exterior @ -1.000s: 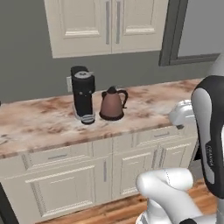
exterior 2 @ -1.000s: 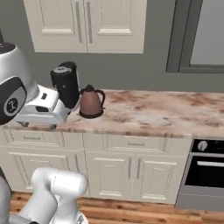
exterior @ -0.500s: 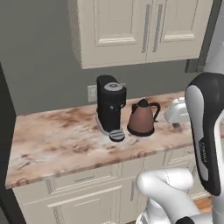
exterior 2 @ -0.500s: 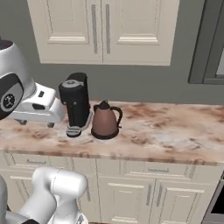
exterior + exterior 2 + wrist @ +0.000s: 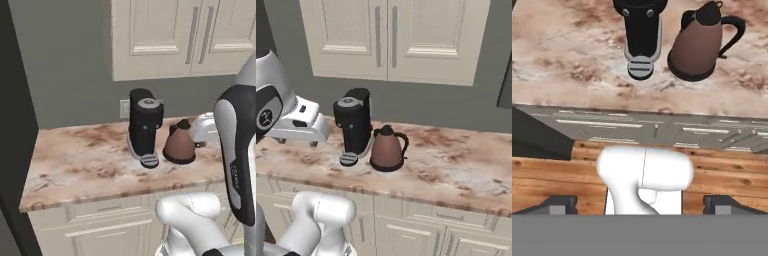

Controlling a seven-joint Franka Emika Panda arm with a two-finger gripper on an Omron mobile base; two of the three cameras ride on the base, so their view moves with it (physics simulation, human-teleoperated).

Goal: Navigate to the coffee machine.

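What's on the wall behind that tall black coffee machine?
Behind the tall black coffee machine is a grey wall with a small pale outlet plate, partly covered by the machine. The rest of the plate cannot be seen.

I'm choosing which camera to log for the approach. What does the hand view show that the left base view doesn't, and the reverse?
Hand view alone: the wooden floor below the cabinets and both finger tips, wide apart. Left base view alone: the upper wall cabinets, a wall outlet behind the machine, and a dark panel at the counter's left end. Both: the coffee machine, the brown kettle, the marble counter.
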